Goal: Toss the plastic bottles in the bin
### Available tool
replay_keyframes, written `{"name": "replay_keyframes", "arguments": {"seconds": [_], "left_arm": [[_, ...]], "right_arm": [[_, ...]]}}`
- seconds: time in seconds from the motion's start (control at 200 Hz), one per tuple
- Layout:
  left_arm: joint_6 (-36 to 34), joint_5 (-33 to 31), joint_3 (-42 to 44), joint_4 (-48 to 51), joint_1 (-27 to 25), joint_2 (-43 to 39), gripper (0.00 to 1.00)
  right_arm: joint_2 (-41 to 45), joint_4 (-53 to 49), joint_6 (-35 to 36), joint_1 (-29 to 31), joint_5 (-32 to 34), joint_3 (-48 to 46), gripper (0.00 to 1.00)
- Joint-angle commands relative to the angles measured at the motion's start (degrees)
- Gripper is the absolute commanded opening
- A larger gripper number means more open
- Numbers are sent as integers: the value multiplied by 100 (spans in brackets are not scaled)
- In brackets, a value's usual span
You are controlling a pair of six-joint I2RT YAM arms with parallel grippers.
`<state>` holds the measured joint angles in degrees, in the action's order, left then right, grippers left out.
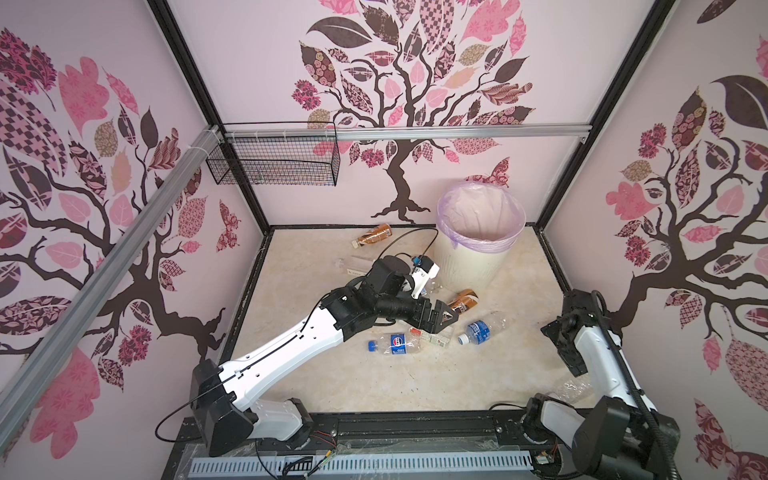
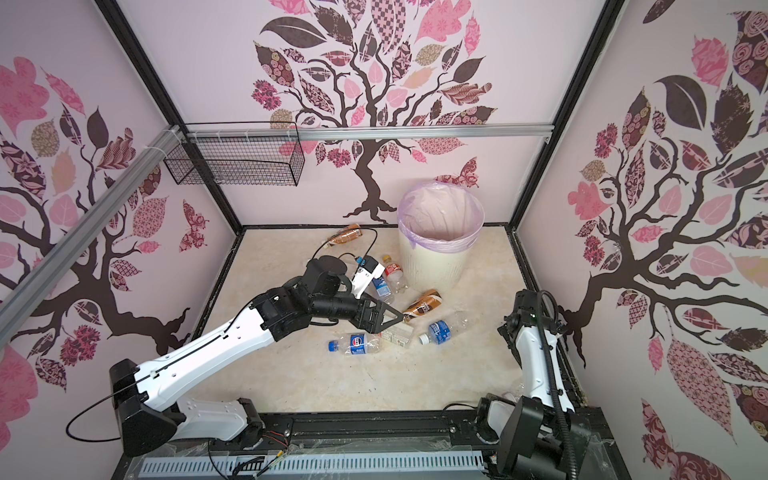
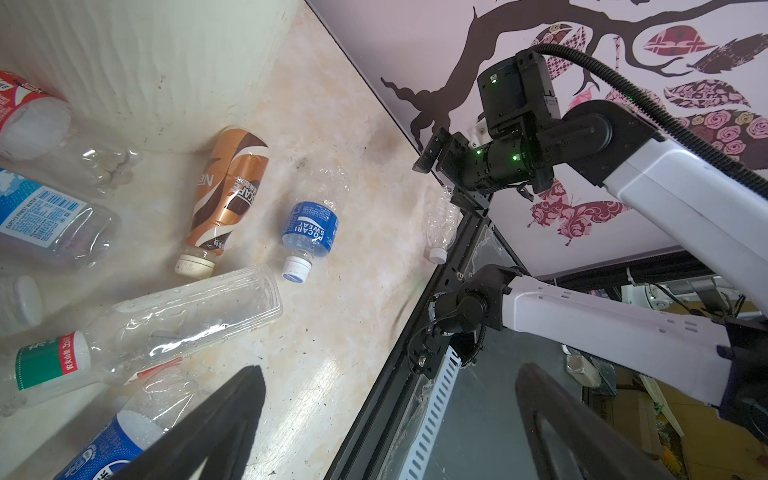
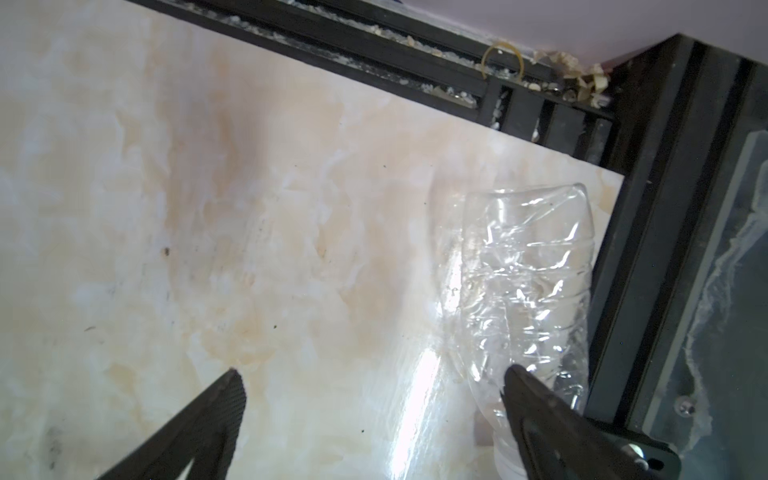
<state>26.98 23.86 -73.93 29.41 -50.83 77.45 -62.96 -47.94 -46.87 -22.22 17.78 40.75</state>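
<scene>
Both my claws are spread wide and hold nothing. My left claw hangs over the cluster of bottles in mid-table: the Pepsi bottle, a long clear bottle, the Pocari bottle and a brown bottle just beside the bin. The bin stands upright at the back right, its liner folded over the rim. My right claw hovers at the near right corner, above a crushed bottle lying along the black frame.

I judge the step to be settling on one bottle and coming down on it. The long clear bottle lies closest under my left fingers. I should turn the wrist so the fingers straddle its body crosswise. Then I go down until they flank it and close gently, since thin plastic buckles. The Pepsi bottle lies right against it, so I must not pinch both. The bin is tall, so I should lift well above its rim before letting go.

The table is glossy marbled cream and looks slick, so a nudged bottle may roll or skid. The patterned walls stand close on three sides. A wire basket hangs from the back rail at left, and it is not my target.
</scene>
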Motion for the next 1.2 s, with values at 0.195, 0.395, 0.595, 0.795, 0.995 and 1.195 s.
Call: {"name": "replay_keyframes", "arguments": {"seconds": [0.195,0.395,0.595,0.795,0.995,1.195], "left_arm": [[-42,277,15,8,11,149,98],[-74,295,45,5,20,154,98],[-74,339,65,4,75,143,98],[-42,451,90,-44,187,134,98],[-19,471,104,-62,205,146,98],[-15,463,107,-67,235,117,99]], "right_arm": [[-236,-257,-93,-561,199,95,99],[-333,-95,251,-1188,-101,82,99],[-550,-8,275,-1307,-49,67,99],[-550,194,371,-1453,-177,-67,99],[-602,294,431,-1461,-260,-117,99],[-828,333,433,-1470,-229,-130,99]]}}
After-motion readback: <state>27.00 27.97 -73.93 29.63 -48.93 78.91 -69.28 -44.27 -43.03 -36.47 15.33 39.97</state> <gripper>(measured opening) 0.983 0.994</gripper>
